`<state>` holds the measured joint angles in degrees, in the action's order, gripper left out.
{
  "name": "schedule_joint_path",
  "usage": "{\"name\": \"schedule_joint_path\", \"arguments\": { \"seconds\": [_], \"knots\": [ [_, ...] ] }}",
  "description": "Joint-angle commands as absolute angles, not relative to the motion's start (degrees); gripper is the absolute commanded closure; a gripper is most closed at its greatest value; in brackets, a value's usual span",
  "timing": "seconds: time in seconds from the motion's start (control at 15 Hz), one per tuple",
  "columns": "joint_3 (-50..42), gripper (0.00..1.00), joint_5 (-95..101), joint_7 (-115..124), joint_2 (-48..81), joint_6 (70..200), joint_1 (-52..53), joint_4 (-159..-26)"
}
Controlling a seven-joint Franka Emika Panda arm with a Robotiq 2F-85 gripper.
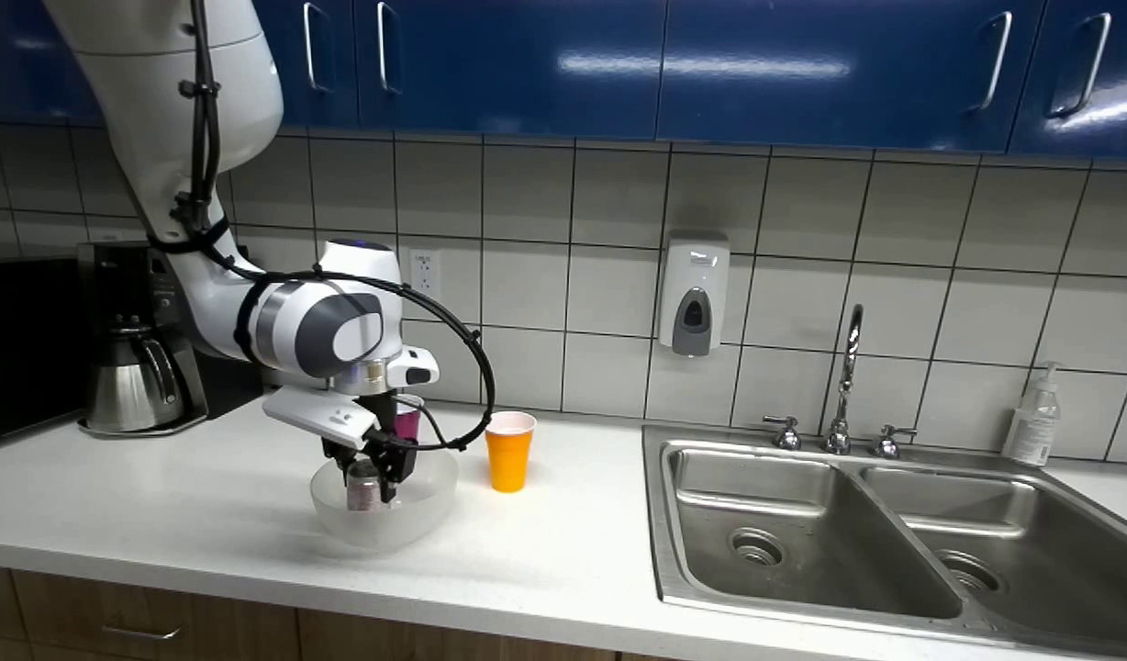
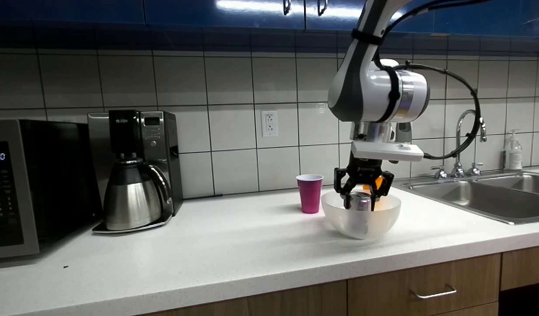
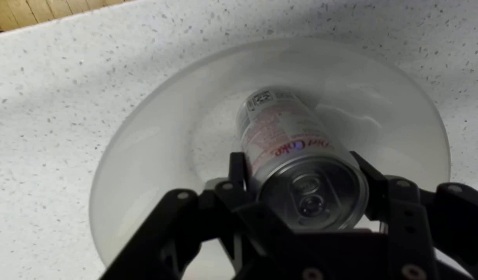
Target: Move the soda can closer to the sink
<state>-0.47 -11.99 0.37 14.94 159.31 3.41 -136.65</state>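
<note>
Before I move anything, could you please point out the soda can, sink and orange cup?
Soda can (image 3: pixel 295 146), wrist view, on its printed side.
Sink (image 1: pixel 908 533), an exterior view, on the divider between basins.
Orange cup (image 1: pixel 508 457), an exterior view, on its outer wall.

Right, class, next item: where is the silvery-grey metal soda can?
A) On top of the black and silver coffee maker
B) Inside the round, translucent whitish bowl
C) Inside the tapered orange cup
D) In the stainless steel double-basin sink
B, since the wrist view shows the silvery-grey metal soda can within the rim of the translucent whitish bowl, and in an exterior view its lower part shows faintly through the bowl's wall.
</note>
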Motion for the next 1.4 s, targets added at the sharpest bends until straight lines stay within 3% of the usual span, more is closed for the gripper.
{"name": "schedule_joint_path", "arguments": {
  "seconds": [0.0,1.33],
  "knots": [
    [0.6,0.61,-10.6,0.5,14.6,159.3,2.0,-136.1],
    [-2.3,0.61,-8.7,-0.7,-1.4,159.3,-1.2,-140.0]
  ]
}}
